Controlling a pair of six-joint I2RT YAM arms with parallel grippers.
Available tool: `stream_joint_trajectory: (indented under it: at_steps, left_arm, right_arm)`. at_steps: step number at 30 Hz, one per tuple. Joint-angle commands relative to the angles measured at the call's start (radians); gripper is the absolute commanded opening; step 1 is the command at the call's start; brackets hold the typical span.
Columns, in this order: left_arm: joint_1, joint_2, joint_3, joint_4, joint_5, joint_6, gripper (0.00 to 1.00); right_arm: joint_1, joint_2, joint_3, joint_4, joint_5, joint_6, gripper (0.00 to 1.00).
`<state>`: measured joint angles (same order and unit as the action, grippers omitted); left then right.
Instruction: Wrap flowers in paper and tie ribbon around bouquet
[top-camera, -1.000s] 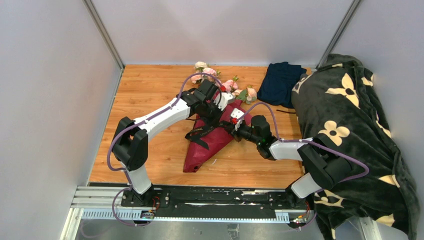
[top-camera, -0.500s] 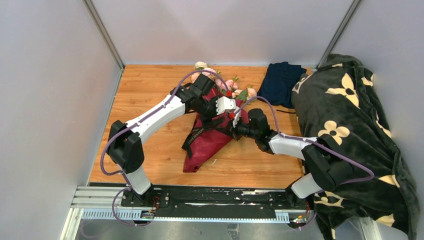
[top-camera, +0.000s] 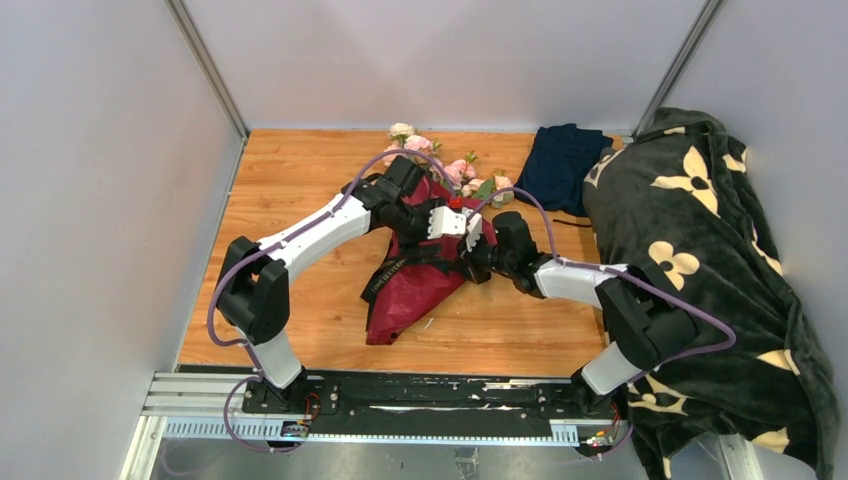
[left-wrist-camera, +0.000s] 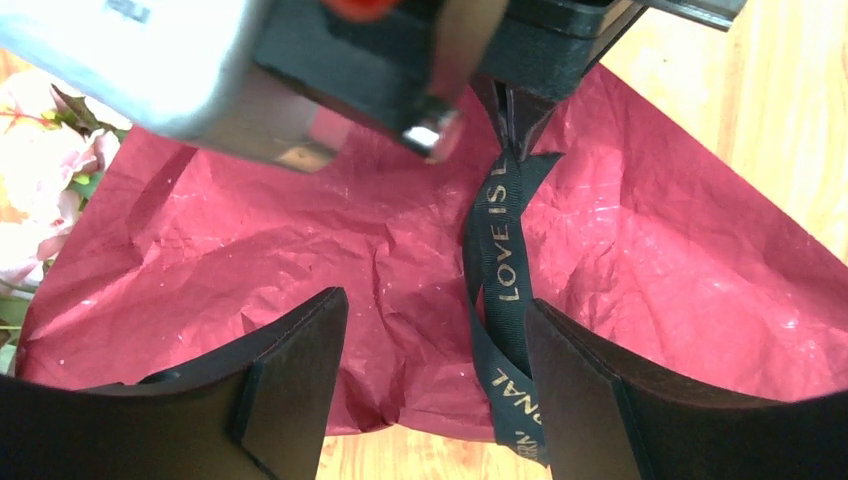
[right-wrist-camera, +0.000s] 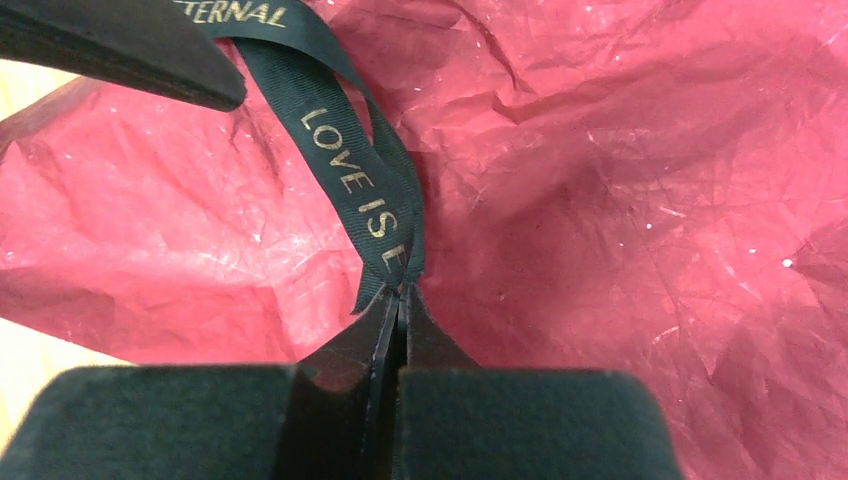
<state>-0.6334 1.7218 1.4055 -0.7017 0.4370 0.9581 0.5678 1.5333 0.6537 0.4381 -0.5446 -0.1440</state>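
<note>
Scene: a bouquet (top-camera: 415, 285) lies mid-table (top-camera: 300, 180), its pointed end toward the arms and its blooms toward the far wall.
Flowers (top-camera: 418, 143): pink and cream roses spill out of the far end of the wrap.
Paper (left-wrist-camera: 300, 250): a crinkled burgundy sheet, closed into a cone.
Ribbon (right-wrist-camera: 360, 190): black with gold lettering, draped across the cone's middle.
Right gripper (right-wrist-camera: 400, 300): jaws pressed together, pinching the ribbon just above the paper.
Left gripper (left-wrist-camera: 435, 330): jaws spread wide over the paper, gripping nothing; the ribbon runs between them, against one finger.
Background: a navy cloth (top-camera: 560, 165) and a dark flowered blanket (top-camera: 700, 230) at right.
</note>
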Motion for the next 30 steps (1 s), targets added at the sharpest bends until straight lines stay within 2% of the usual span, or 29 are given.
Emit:
stream_joint_trajectory:
  at_steps: [1,7,15,23,30]
  left_arm:
    - [0.007,0.039,-0.062,-0.007,-0.061,0.016,0.73]
    - [0.020,0.027,-0.151,0.047,-0.033,-0.007,0.73]
    - [0.021,0.016,-0.193,0.061,-0.007,-0.027,0.73]
    - [0.121,-0.096,-0.246,0.290,0.065,-0.260,0.73]
    - [0.127,-0.070,-0.250,0.259,0.111,-0.264,0.76]
  right_arm:
    - [-0.014,0.019,0.076,0.042,-0.010,0.037,0.00]
    - [-0.032,0.057,0.120,0.072,0.000,0.094,0.00]
    - [-0.056,0.078,0.142,0.135,-0.017,0.193,0.00]
    - [-0.063,0.060,0.145,0.108,-0.017,0.195,0.00]
    - [-0.065,0.069,0.147,0.082,-0.021,0.194,0.00]
